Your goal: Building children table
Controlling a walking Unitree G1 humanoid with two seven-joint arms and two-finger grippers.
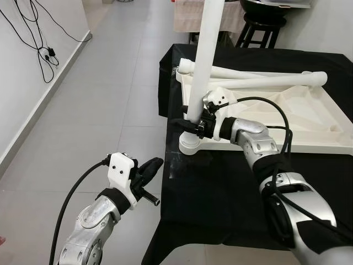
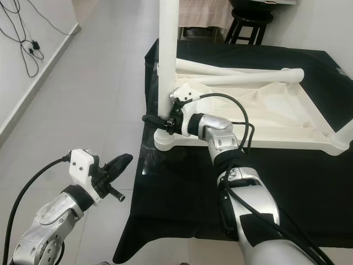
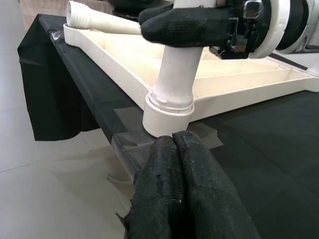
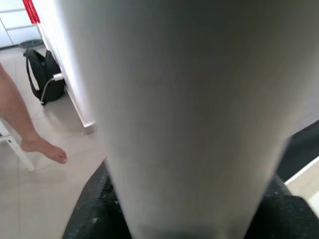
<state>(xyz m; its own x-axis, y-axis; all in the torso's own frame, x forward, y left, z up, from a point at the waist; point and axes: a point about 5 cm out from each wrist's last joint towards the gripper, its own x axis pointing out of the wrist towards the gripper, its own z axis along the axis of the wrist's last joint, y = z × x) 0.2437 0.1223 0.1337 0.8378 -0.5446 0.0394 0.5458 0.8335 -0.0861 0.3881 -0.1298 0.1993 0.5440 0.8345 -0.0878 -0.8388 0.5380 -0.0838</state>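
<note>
**Seating the second leg in the upturned tabletop**

Holding the upright leg [image 1: 205,52] low on its shaft, our right hand [image 1: 190,122] is clenched around it just above the near-left corner socket [image 1: 191,144] of the white tabletop [image 1: 287,124]. The tabletop lies underside up on the black-covered desk [image 1: 220,193]. Two more legs [image 1: 259,77] lie loose across its far side. Our left hand [image 1: 148,168] hovers off the desk's edge over the floor, well apart from the parts.

Right eye view: same layout; another corner socket [image 2: 339,144] at the near right already has a leg standing in it, cut off by the frame edge.

Left wrist view: our left hand's fingers [image 3: 174,189] are pressed together, holding nothing. The leg's foot sits in the socket with a ring of thread still showing, so we judge it not fully home.

Right wrist view: leg shaft up close between the black pads; a person's bare foot [image 4: 42,147] on the floor behind.

Progress: early. One leg going in, at least two still to fit, then flip upright.
</note>
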